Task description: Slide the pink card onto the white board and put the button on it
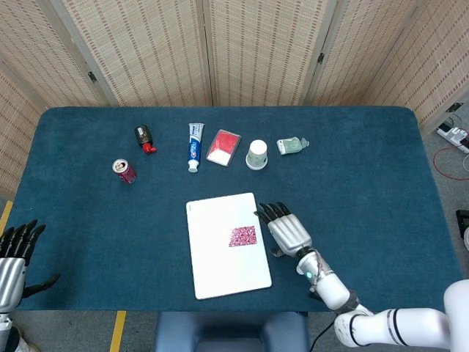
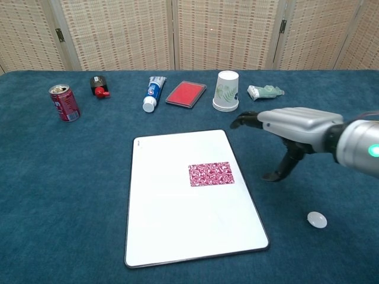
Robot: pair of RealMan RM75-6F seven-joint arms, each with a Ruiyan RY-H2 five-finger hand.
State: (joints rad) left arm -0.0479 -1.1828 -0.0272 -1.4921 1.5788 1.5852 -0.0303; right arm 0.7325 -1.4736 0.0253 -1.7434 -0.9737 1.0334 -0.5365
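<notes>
So the right hand (image 2: 288, 127) is hanging just off the right edge of the white board (image 2: 177, 231), fingers spread and pointing forward with the thumb hooked downward, and it's not holding or touching anything. It's sitting above the blue table (image 2: 65, 195), apart from the card. In the head view the same hand (image 1: 287, 231) is showing right beside the board's (image 1: 220, 275) right edge, fingers fanned out toward the far side.

The pink card (image 2: 211, 174) is lying flat on the board, in its right half, fully inside the edge as far as I can see. Head view has it (image 1: 242, 236) in the same spot. The button (image 2: 317, 220) is sitting on the table, near the right of the board and nearer the camera than the hand. In the head view I can't really make it out, since the forearm is running over that area.

The left hand (image 1: 15, 249) is only peeking in at the bottom left corner of the head view, partly cut off by the frame, with dark fingers spread upward and nothing in them.

Along the back there's a soda can (image 2: 64, 102), a small black bottle with a red cap (image 2: 99, 86), a toothpaste tube (image 2: 153, 93), a red flat case (image 2: 186, 94), an upside-down paper cup (image 2: 226, 91) and a crumpled greenish thing (image 2: 265, 92) I can't identify.
</notes>
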